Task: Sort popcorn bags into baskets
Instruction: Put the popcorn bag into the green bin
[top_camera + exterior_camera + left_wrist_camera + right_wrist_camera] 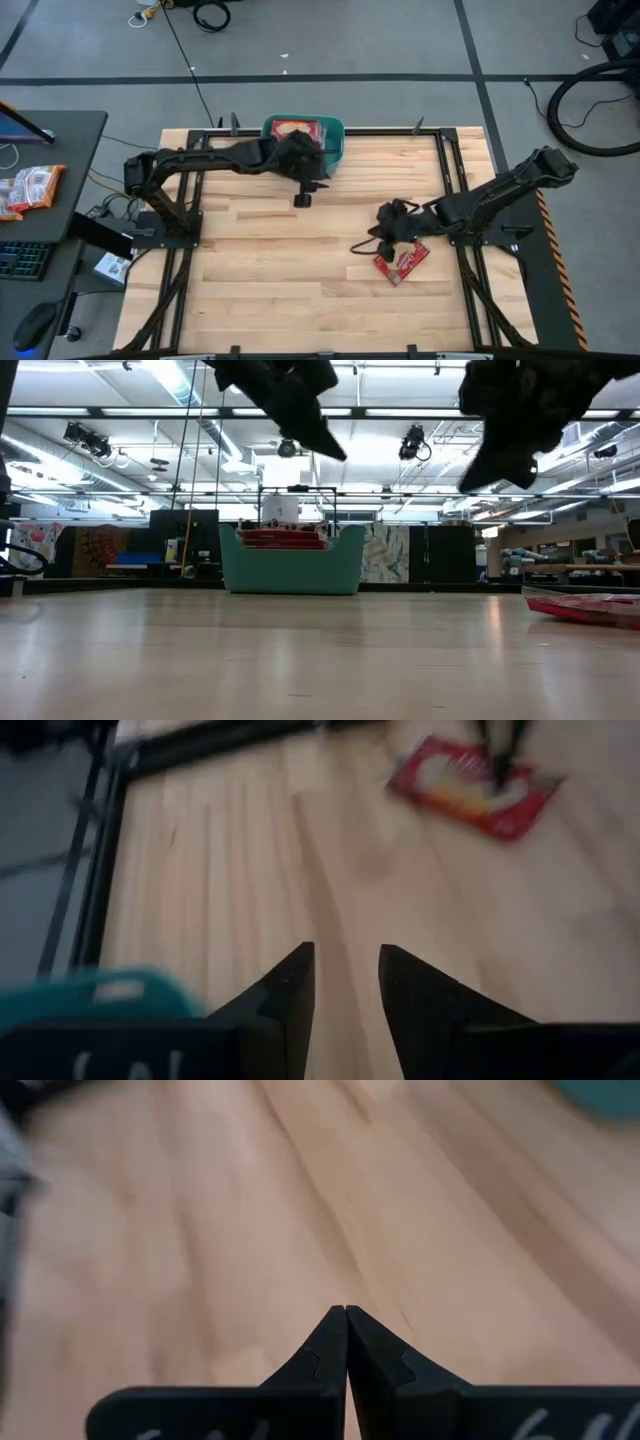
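Reading the last popcorn bag (402, 261) as light, thin and probably slick, lying flat beside my right gripper (346, 1320), fingers pressed together, I'd pinch an edge, while my left gripper (346, 982), fingers apart, hovers by the teal basket (335, 133).

Red bag (402, 260) flat on table – others, prob. several, in teal tub (335, 140)

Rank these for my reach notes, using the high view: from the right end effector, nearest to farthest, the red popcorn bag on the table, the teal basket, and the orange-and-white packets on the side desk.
From the right end effector, shut over the table's right half:
1. The popcorn bag, lying just beside it, toward the near edge.
2. The teal basket, at the far edge, by the left end effector.
3. The orange-and-white packets, on the dark side desk off the table's left.
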Controlling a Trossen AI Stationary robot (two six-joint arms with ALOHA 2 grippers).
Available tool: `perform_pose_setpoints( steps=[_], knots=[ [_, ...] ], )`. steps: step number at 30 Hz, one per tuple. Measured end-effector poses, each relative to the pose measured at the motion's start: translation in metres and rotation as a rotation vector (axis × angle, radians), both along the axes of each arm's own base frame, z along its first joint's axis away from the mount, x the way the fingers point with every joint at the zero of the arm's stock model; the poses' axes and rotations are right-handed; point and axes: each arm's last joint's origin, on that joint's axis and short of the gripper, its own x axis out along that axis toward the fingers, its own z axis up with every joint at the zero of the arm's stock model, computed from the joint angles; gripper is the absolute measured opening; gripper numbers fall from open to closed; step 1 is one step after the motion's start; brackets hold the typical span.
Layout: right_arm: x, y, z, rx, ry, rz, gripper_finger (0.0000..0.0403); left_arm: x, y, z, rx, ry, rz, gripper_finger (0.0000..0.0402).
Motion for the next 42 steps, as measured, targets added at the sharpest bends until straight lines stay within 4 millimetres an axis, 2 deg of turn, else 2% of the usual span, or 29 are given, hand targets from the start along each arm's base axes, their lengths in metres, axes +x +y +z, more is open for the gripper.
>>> perform_pose_setpoints(
  steps=[5, 9, 15, 21, 27, 31, 34, 38, 42],
  knots=[
    [0.006, 0.009, 0.006, 0.069, 0.268, -0.077, 0.0009, 0.002, -0.001, 0.0, -0.021, -0.038, -0.068, 0.0118],
    [0.01, 0.018, 0.002, 0.151, 0.447, -0.087, 0.0009, -0.001, -0.002, -0.027, -0.026, -0.056, -0.076, 0.0118],
    [0.01, 0.027, -0.021, 0.31, 0.676, -0.088, 0.0009, -0.011, -0.005, -0.063, -0.042, -0.073, -0.059, 0.0118],
    [0.01, 0.03, -0.04, 0.356, 0.836, -0.159, 0.0009, -0.029, -0.009, -0.066, -0.03, -0.176, -0.049, 0.0118],
    [0.027, 0.025, -0.057, 0.341, 0.789, -0.176, 0.0009, -0.061, -0.02, -0.063, -0.036, -0.281, -0.04, 0.0118],
    [0.046, 0.014, -0.073, 0.367, 0.745, -0.13, 0.0009, -0.084, -0.026, -0.063, -0.043, -0.285, -0.005, 0.0118],
    [0.068, 0.004, -0.077, 0.367, 0.65, -0.073, 0.0009, -0.098, -0.03, -0.064, -0.047, -0.287, 0.033, 0.0118],
    [0.102, -0.015, -0.066, 0.236, 0.464, -0.006, 0.0009, -0.108, -0.033, -0.068, -0.078, -0.287, 0.063, 0.0118],
    [0.132, -0.03, -0.03, 0.102, 0.274, 0.061, 0.0009, -0.113, -0.034, -0.074, -0.103, -0.246, 0.082, 0.0118]
  ],
)
